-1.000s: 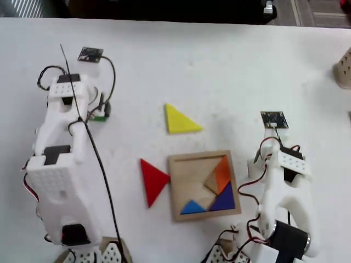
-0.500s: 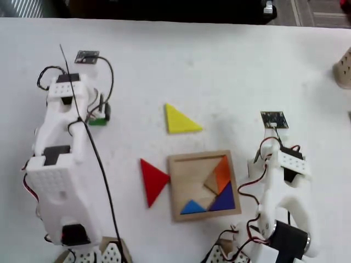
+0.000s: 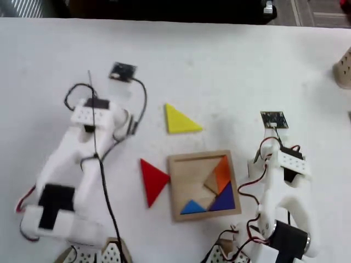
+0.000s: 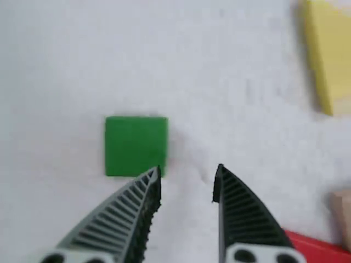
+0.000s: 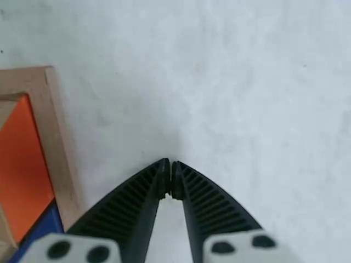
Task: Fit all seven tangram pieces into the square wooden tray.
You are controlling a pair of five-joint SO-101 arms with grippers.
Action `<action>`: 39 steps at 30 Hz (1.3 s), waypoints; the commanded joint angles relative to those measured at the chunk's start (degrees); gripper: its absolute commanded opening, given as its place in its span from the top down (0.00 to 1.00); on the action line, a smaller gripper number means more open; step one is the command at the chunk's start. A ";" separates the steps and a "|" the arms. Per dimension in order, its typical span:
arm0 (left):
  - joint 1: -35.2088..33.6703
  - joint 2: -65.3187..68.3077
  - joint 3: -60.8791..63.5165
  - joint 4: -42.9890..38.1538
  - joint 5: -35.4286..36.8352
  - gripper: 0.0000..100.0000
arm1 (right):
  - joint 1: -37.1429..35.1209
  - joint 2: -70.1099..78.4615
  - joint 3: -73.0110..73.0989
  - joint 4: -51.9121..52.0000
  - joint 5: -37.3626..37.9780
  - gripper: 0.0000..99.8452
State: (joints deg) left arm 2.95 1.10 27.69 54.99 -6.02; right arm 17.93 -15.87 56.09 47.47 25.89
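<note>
The square wooden tray (image 3: 200, 156) holds an orange piece (image 3: 222, 171), a small blue triangle (image 3: 192, 207), a dark blue triangle (image 3: 226, 198) and a wood-coloured triangle (image 3: 211, 181). A red triangle (image 3: 152, 179) touches the tray's left rim. A yellow triangle (image 3: 180, 120) lies on the table behind the tray. A green square (image 4: 136, 145) lies flat just past one fingertip of my open left gripper (image 4: 186, 183); the left arm (image 3: 93, 118) hides it from above. My right gripper (image 5: 168, 178) is shut and empty over bare table beside the tray's edge (image 5: 52, 137).
The right arm (image 3: 282, 181) stands to the right of the tray. A pale perforated object (image 3: 344, 68) sits at the table's right edge. White table stretches open behind the yellow triangle (image 4: 329, 55). A red corner (image 4: 312, 249) shows near the left fingers.
The left arm has swung to the right, toward the yellow and red triangles, and now covers the green square in the high view. The right arm has not moved.
</note>
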 commanded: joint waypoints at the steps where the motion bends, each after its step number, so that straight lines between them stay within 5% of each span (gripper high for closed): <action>1: 6.55 -15.34 8.70 -2.37 0.53 0.83 | 0.13 -2.33 -0.35 -0.48 0.53 0.98; 7: 2.24 -17.80 10.11 -5.63 0.18 0.83 | 0.31 -2.33 -0.44 -0.40 0.53 0.98; 15: -4.35 -8.48 8.00 -15.03 -12.40 0.79 | 0.22 -2.33 -0.44 -0.40 0.53 0.98; 19: -5.05 -3.21 5.36 -14.77 -12.57 0.70 | 0.48 -2.42 -0.44 -0.40 0.53 0.98; 39: -9.01 4.18 2.02 -17.32 -18.46 0.71 | 0.48 -2.42 -0.44 -0.31 0.53 0.98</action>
State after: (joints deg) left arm -7.08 5.49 32.35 38.46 -23.87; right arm 17.93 -15.87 56.09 47.47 25.89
